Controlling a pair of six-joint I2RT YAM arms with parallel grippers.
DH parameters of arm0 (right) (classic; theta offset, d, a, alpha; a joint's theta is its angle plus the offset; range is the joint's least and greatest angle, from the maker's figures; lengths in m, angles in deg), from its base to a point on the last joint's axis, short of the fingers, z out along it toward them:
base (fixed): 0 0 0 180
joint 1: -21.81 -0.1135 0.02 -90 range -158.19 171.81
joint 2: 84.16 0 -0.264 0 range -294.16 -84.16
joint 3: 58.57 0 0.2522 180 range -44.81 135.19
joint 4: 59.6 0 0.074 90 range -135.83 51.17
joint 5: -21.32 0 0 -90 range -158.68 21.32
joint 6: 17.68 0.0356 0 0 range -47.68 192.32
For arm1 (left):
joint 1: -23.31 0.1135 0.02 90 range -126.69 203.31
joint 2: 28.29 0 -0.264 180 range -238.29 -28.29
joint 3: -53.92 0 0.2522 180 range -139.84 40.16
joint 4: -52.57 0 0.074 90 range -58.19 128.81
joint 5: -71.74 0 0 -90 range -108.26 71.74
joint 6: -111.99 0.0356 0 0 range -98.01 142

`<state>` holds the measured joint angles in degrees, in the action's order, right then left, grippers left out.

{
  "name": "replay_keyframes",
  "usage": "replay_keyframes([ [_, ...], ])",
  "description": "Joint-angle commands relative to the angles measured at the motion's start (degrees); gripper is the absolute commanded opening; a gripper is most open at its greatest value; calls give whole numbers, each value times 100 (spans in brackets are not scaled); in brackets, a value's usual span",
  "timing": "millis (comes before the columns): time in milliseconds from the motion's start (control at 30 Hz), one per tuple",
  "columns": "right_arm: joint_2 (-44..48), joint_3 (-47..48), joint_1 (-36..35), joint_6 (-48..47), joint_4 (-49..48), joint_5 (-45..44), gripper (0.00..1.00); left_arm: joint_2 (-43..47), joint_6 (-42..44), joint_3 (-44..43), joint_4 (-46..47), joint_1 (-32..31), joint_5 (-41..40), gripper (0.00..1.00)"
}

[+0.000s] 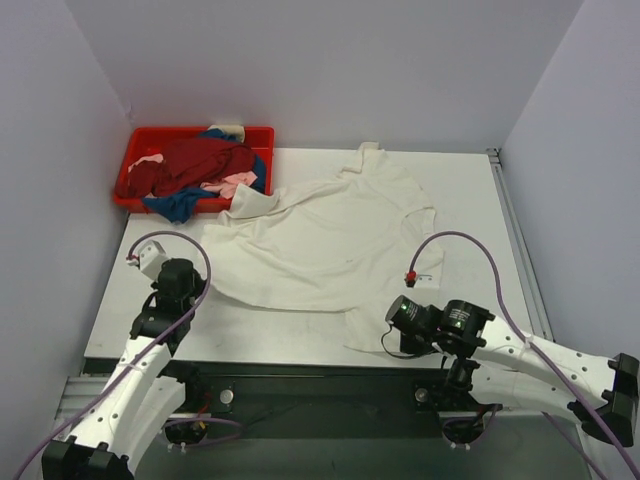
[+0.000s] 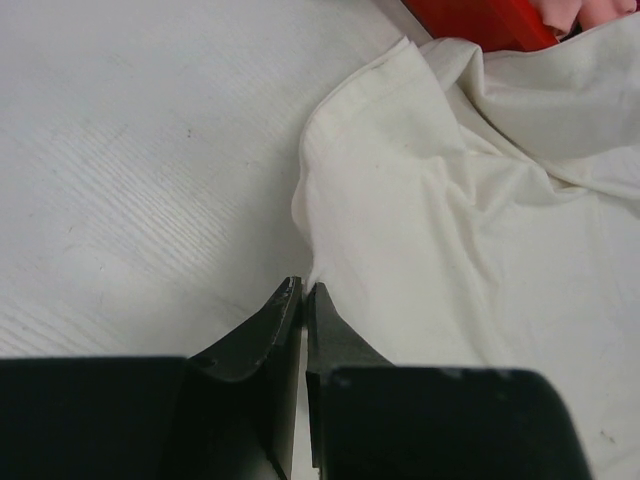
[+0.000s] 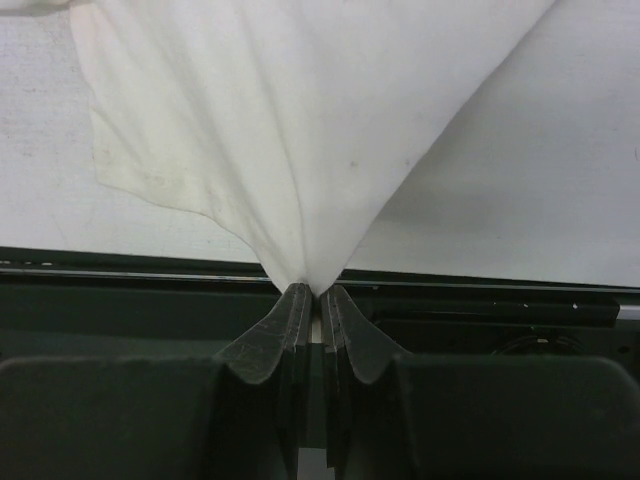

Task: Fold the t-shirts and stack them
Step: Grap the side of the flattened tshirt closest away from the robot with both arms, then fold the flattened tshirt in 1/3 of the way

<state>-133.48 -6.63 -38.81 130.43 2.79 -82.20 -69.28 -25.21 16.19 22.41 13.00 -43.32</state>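
Observation:
A large cream-white t-shirt [image 1: 330, 240] lies spread and rumpled across the table. My left gripper [image 1: 197, 287] is shut at the shirt's left edge; in the left wrist view [image 2: 303, 288] its tips pinch the cloth's edge [image 2: 460, 200]. My right gripper [image 1: 383, 325] is shut on the shirt's near hem. In the right wrist view [image 3: 314, 290] the cloth [image 3: 300, 120] rises from the tips in a taut cone. A dark red shirt [image 1: 200, 160], a blue one [image 1: 175, 205] and a pale pink one [image 1: 235, 183] lie bunched in the red tray [image 1: 195, 131].
The red tray stands at the table's back left, and its corner shows in the left wrist view [image 2: 480, 20]. One sleeve of the cream shirt drapes over the tray's near rim. The table's dark front edge [image 3: 480, 295] runs just under my right gripper. Grey walls enclose the table [image 1: 470, 200].

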Motion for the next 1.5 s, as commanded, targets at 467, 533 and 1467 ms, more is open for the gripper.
replay_keyframes([
  [467,-24,656,-126,-379,473,-933,0,866,43,-64,-805,-446,-255,0],
  [533,-121,779,-47,-510,473,-1064,0,682,123,-64,-567,-437,-140,0],
  [1467,-3723,3564,3372,-3155,-1188,314,0,-2324,993,-1198,1183,889,1293,0],
])
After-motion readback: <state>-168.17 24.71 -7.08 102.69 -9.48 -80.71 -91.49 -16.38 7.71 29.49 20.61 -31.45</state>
